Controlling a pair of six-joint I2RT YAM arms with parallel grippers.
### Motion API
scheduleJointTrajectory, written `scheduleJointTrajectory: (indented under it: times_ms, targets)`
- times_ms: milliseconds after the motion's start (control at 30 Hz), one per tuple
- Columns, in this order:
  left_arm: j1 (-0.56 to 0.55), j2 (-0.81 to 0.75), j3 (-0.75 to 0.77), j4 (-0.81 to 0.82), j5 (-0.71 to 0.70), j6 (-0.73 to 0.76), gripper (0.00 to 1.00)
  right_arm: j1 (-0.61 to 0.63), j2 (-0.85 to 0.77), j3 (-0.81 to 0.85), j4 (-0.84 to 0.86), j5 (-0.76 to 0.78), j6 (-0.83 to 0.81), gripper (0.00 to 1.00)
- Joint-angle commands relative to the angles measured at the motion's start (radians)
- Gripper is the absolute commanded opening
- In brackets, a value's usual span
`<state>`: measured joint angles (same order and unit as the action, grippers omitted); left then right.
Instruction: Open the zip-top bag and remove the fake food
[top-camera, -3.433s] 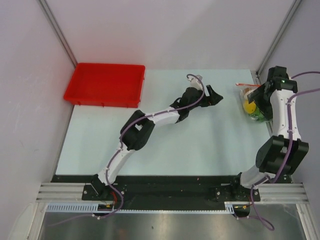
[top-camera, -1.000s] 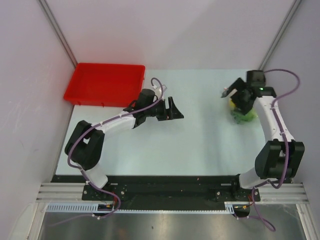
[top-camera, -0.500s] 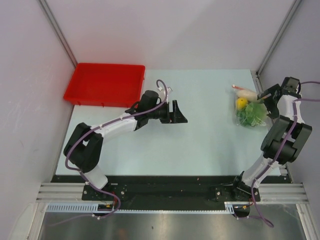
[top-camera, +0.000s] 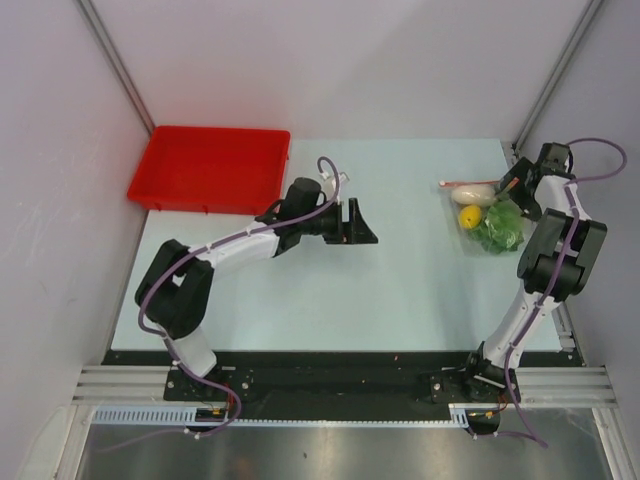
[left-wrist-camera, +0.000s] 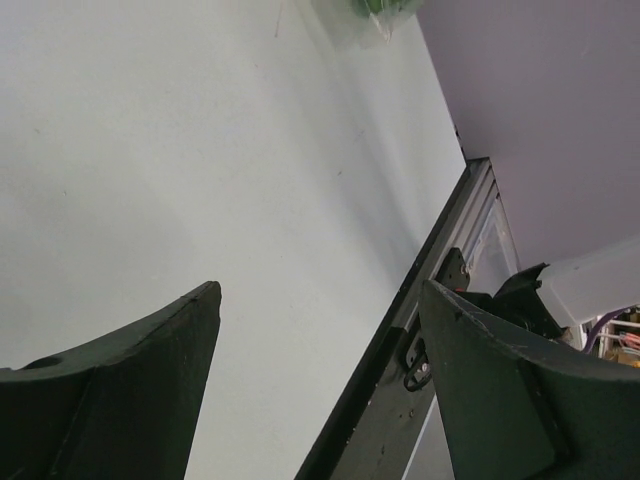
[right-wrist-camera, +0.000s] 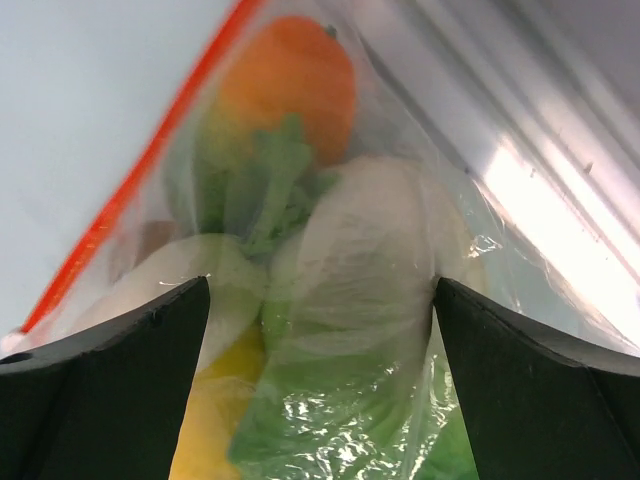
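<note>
The zip-top bag (top-camera: 483, 208) lies at the table's far right, its red zip strip (top-camera: 462, 184) pointing left. Through the plastic I see the white radish (top-camera: 472, 195), the yellow piece (top-camera: 469, 216) and the green lettuce (top-camera: 499, 230). My right gripper (top-camera: 514, 190) is at the bag's right side. In the right wrist view it (right-wrist-camera: 320, 290) is open with the bag (right-wrist-camera: 350, 300) filling the gap between its fingers, and the orange fruit (right-wrist-camera: 290, 80) and zip strip (right-wrist-camera: 140, 170) lie beyond. My left gripper (top-camera: 362, 226) is open and empty mid-table; the left wrist view (left-wrist-camera: 320, 300) shows it over bare table.
A red tray (top-camera: 210, 168) stands at the back left. The table's right edge and a corner post (top-camera: 515, 150) are close behind my right gripper. The table's black front rail (left-wrist-camera: 420, 310) shows in the left wrist view.
My right wrist has come down lower at the bag, and the bag has shifted a little to the left. The left gripper has hardly moved.
</note>
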<state>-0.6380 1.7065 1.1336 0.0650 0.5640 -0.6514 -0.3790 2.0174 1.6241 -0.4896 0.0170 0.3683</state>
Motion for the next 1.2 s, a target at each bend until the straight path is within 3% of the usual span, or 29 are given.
scheduleJointTrajectory:
  times_ms: [0,133,267,500,633,733,800,933,1167]
  targets:
    - [0.011,0.053,0.084,0.07,0.008,-0.033,0.84,0.035,-0.06,-0.128,-0.076,-0.092,0.047,1.0]
    - [0.015,0.122,0.112,0.153,0.005,-0.112,0.84,0.129,-0.132,-0.206,-0.15,-0.115,0.076,1.0]
    - [0.038,0.203,0.1,0.342,0.063,-0.241,0.78,0.274,-0.221,-0.234,-0.21,-0.137,0.119,1.0]
    - [0.069,0.251,0.091,0.375,0.017,-0.32,0.77,0.403,-0.331,-0.3,-0.245,-0.186,0.244,1.0]
    - [0.095,0.176,0.011,0.381,-0.036,-0.312,0.71,0.405,-0.351,-0.31,-0.26,-0.252,0.259,1.0]
    - [0.112,0.157,0.032,0.282,-0.076,-0.245,0.72,0.402,-0.391,-0.311,-0.277,-0.253,0.226,1.0]
    - [0.126,0.192,0.06,0.246,-0.059,-0.238,0.72,0.385,-0.417,-0.311,-0.273,-0.242,0.207,1.0]
    - [0.133,0.269,0.132,0.285,-0.061,-0.272,0.56,0.302,-0.427,-0.311,-0.212,-0.265,0.199,1.0]
    - [0.136,0.432,0.281,0.375,-0.104,-0.353,0.56,0.21,-0.33,-0.308,-0.06,-0.307,0.173,1.0]
